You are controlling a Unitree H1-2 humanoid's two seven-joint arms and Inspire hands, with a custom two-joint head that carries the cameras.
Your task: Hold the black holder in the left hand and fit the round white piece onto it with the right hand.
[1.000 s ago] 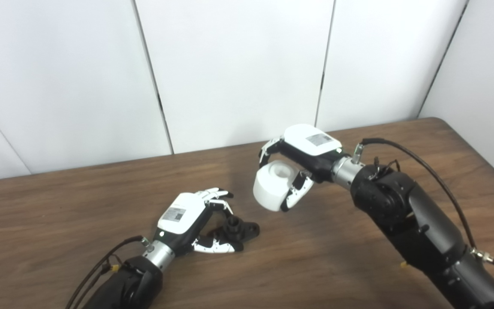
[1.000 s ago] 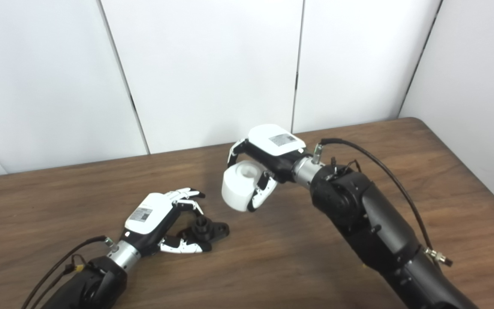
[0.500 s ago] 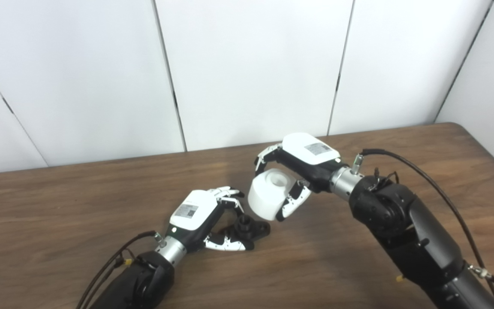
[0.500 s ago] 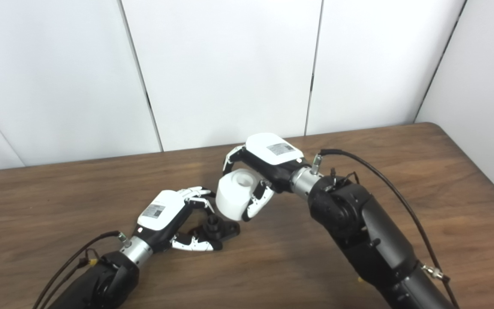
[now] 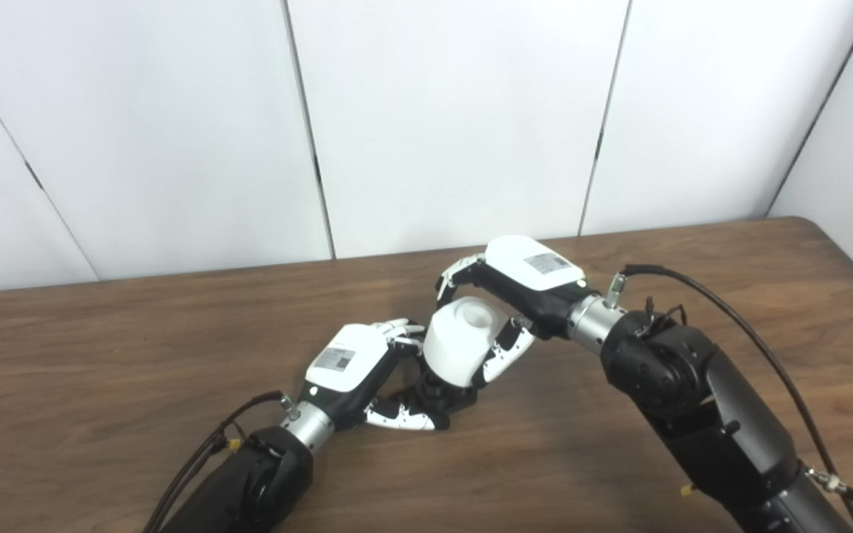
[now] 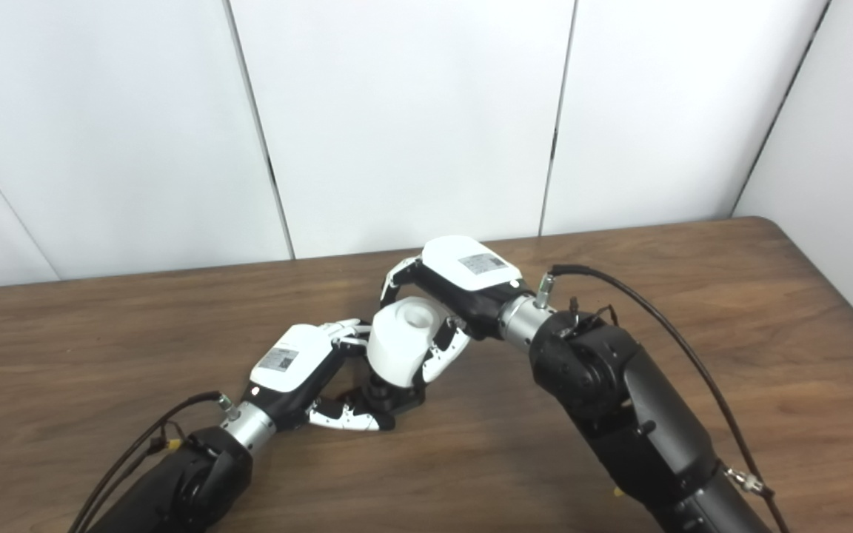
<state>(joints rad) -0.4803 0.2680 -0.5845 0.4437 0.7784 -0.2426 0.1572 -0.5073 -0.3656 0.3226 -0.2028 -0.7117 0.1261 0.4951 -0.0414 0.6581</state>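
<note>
The left hand (image 5: 356,368), with its white shell on the back and black-and-white fingers, sits low over the wood, fingers curled and thumb stretched along the surface, closed on the small black holder (image 5: 441,396). Its silver wrist and black forearm come in from the lower left, cables trailing beside them. The right hand (image 5: 519,285), of the same white and black build, hangs above and to the right, palm turned down and leftward, fingers and thumb wrapped around the round white piece (image 5: 460,342). Its silver wrist joins a thick black forearm that rises from the lower right, a black cable arching over it.
</note>
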